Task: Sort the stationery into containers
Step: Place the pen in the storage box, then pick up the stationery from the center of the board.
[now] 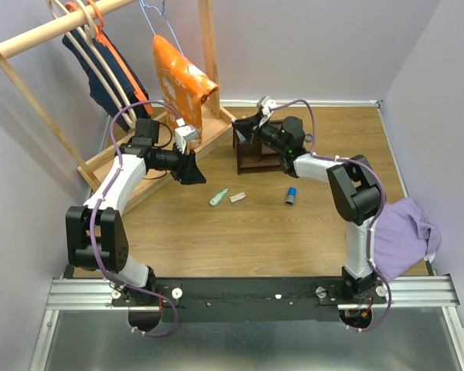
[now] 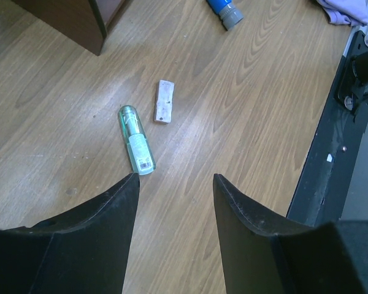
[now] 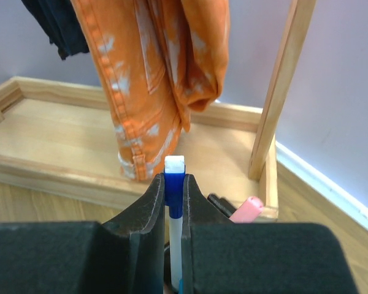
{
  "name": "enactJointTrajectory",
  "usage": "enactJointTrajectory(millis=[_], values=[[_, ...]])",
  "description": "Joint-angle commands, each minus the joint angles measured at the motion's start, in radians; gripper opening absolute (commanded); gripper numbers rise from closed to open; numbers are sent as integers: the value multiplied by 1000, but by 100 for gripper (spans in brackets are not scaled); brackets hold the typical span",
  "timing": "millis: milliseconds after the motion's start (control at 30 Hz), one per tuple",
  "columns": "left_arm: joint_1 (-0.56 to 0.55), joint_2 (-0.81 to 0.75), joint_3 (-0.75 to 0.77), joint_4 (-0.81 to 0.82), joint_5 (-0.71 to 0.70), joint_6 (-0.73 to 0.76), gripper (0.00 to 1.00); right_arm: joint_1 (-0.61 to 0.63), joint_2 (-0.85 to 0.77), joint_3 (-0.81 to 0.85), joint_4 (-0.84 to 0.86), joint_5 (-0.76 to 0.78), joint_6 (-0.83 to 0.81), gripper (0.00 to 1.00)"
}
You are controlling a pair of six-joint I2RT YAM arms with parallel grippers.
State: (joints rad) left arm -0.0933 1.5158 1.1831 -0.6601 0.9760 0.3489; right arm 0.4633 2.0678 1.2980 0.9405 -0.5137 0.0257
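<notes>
My right gripper (image 3: 174, 184) is shut on a white pen with a blue cap (image 3: 175, 184), held upright over the dark brown organizer (image 1: 257, 154); in the top view that gripper (image 1: 257, 125) sits at the organizer's top. A pink marker tip (image 3: 247, 209) and a black one (image 3: 219, 204) stick up beside it. My left gripper (image 2: 175, 184) is open and empty, above the table, short of a pale green tube (image 2: 136, 138) and a beige piece (image 2: 164, 101). These lie mid-table in the top view: the green tube (image 1: 219, 197), the beige piece (image 1: 237, 197). A blue-and-grey marker (image 1: 291, 195) lies to the right, also in the left wrist view (image 2: 224, 10).
A pale wooden clothes rack (image 1: 209, 46) with an orange garment (image 1: 182, 77) and dark clothes stands at the back left, its base board just left of the organizer. A lilac cloth (image 1: 406, 232) lies at the right edge. The organizer's corner (image 2: 80, 21) shows in the left wrist view.
</notes>
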Motion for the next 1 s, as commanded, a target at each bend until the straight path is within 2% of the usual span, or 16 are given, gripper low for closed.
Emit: enactJointTrajectory(millis=[0,33,67,167,267,433,533,567,600,633,667,767,800,900,967], values=[[3,-2,-10,5,1,-2,60,1,-54,-46,1,29,-18,7],[3,-2,-11,5,1,-1,60,0,-60,-52,4,37,-17,12],[3,-2,-10,7,1,-2,60,0,-66,-57,6,41,-18,26],[-2,-9,-7,14,1,-5,60,0,-104,-63,-20,47,-17,43],[-8,-20,-8,28,4,-10,60,1,-158,-54,-72,60,-64,50],[-11,-61,-20,54,16,-21,60,0,-274,-40,-213,93,-112,53],[-14,-103,-40,73,4,-28,61,0,-400,-45,-434,102,-210,54],[-17,-115,-63,83,-5,-59,61,1,-432,-42,-577,134,-210,55],[-26,-143,-77,97,-19,-79,61,0,-495,-39,-656,180,-187,57],[-32,-158,-89,120,-22,-97,61,-3,-521,-34,-733,296,-147,59],[-42,-173,-117,131,-26,-116,62,-5,-547,-29,-897,355,-41,61],[-60,-230,-164,165,-34,-120,62,-15,-624,-49,-1125,503,168,62],[-62,-238,-174,174,-36,-126,63,-14,-635,-78,-1232,509,210,64],[-62,-249,-188,172,-48,-126,63,-32,-635,-104,-1392,501,368,64],[-65,-250,-192,166,-43,-131,63,-69,-627,-153,-1416,440,489,64]])
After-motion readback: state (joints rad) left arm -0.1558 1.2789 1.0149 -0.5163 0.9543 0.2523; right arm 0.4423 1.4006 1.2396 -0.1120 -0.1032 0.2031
